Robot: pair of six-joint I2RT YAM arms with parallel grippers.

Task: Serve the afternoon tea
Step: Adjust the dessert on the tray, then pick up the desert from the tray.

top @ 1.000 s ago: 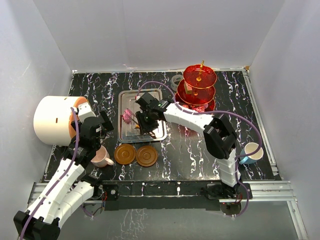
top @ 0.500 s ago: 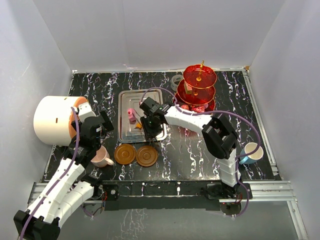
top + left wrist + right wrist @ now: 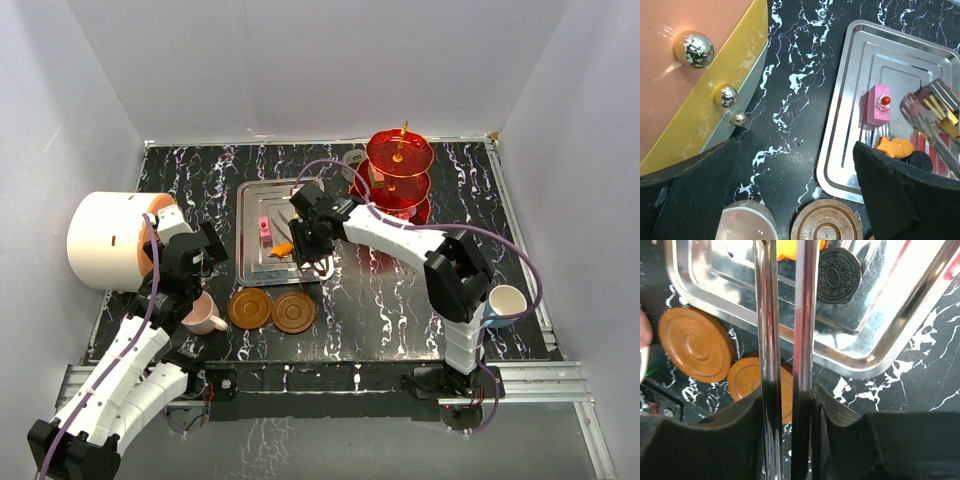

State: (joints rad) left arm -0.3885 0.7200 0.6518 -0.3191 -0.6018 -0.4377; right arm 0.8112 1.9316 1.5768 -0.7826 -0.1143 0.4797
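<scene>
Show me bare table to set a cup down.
Bare: the stretch between the saucers and the blue cup; the strip between the drum and the tray. Crowded: the tray's near end, where the right hand holds tongs by the sweets.

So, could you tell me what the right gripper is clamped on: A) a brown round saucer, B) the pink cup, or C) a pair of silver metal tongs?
C: the two shiny arms of the silver metal tongs run between the closed fingers of the right gripper, out over the flat steel tray.
</scene>
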